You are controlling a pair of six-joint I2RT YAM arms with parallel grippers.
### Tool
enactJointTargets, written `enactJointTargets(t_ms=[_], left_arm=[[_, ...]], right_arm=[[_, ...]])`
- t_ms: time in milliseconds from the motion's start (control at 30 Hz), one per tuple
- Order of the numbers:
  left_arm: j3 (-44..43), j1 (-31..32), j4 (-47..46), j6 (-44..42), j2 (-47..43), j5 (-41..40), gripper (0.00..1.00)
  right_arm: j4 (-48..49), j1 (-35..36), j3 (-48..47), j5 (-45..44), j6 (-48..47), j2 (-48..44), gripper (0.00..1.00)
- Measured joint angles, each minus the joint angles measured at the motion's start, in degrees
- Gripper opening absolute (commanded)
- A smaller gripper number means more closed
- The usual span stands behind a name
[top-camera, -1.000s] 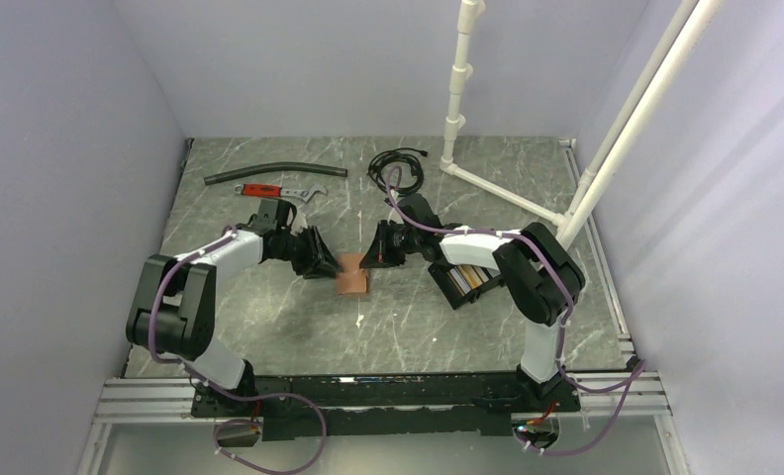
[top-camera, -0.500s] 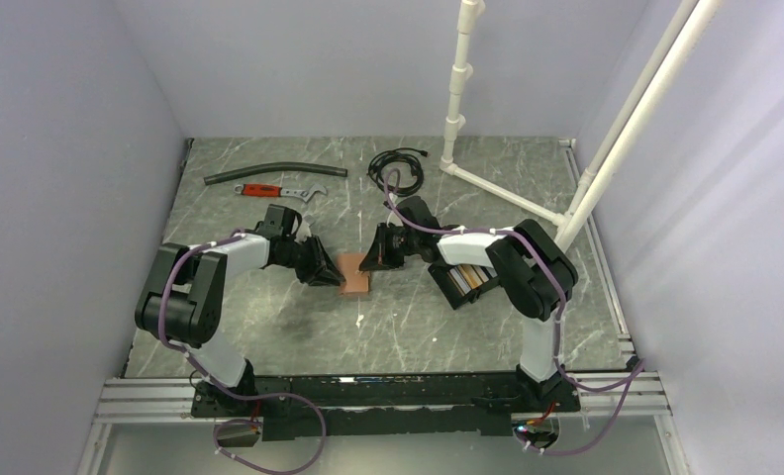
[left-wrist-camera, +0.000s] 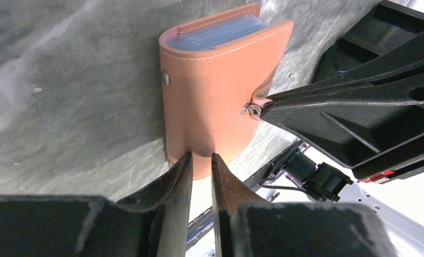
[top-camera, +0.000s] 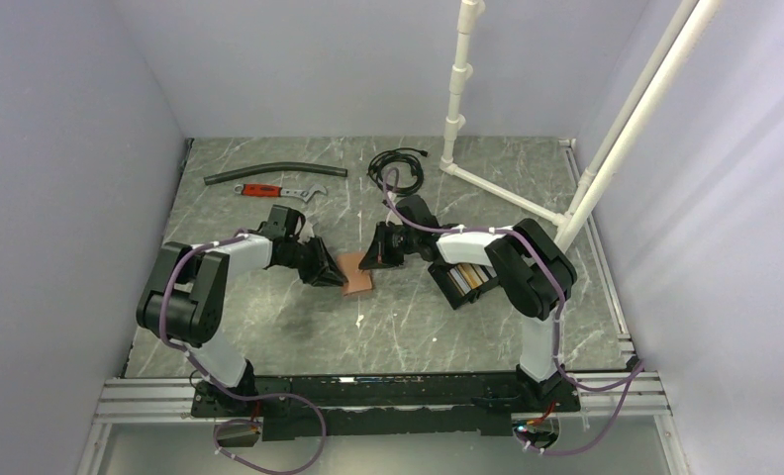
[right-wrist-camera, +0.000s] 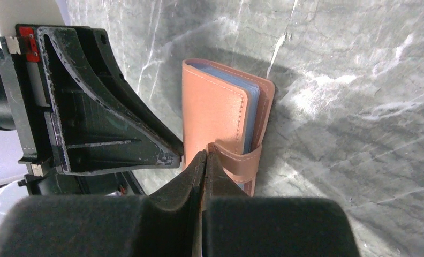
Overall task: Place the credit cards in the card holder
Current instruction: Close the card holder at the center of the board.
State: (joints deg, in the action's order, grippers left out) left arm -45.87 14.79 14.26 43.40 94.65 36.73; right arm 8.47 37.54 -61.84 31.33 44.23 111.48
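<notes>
The tan leather snap wallet (top-camera: 358, 279) lies mid-table between both grippers, blue card sleeves showing at its open end (left-wrist-camera: 215, 32). My left gripper (top-camera: 330, 273) is closed to a narrow gap on the wallet's near edge (left-wrist-camera: 202, 155). My right gripper (top-camera: 372, 259) is shut on the end of the wallet's snap strap (right-wrist-camera: 205, 152); the strap (right-wrist-camera: 236, 163) wraps round the wallet (right-wrist-camera: 212, 107). The black card holder tray (top-camera: 442, 289) sits to the right, partly under my right arm, with gold and brown credit cards (top-camera: 474, 279) in it.
A black hose (top-camera: 274, 175) and a red-handled wrench (top-camera: 279, 190) lie at the back left. A coiled black cable (top-camera: 398, 166) lies at the back centre. A white pipe frame (top-camera: 507, 193) stands at the back right.
My left arm has swung its elbow to the right and its gripper has closed in on the wallet. The wallet has turned slightly. The right gripper has stayed on the strap.
</notes>
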Motion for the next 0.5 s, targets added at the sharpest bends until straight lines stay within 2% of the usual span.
enactJointTargets(t_ms=[500], left_arm=[[0.0, 0.9, -0.4, 1.1, 0.7, 0.0, 0.22]], right_arm=[[-2.8, 1.0, -2.2, -2.4, -4.2, 0.1, 0.0]])
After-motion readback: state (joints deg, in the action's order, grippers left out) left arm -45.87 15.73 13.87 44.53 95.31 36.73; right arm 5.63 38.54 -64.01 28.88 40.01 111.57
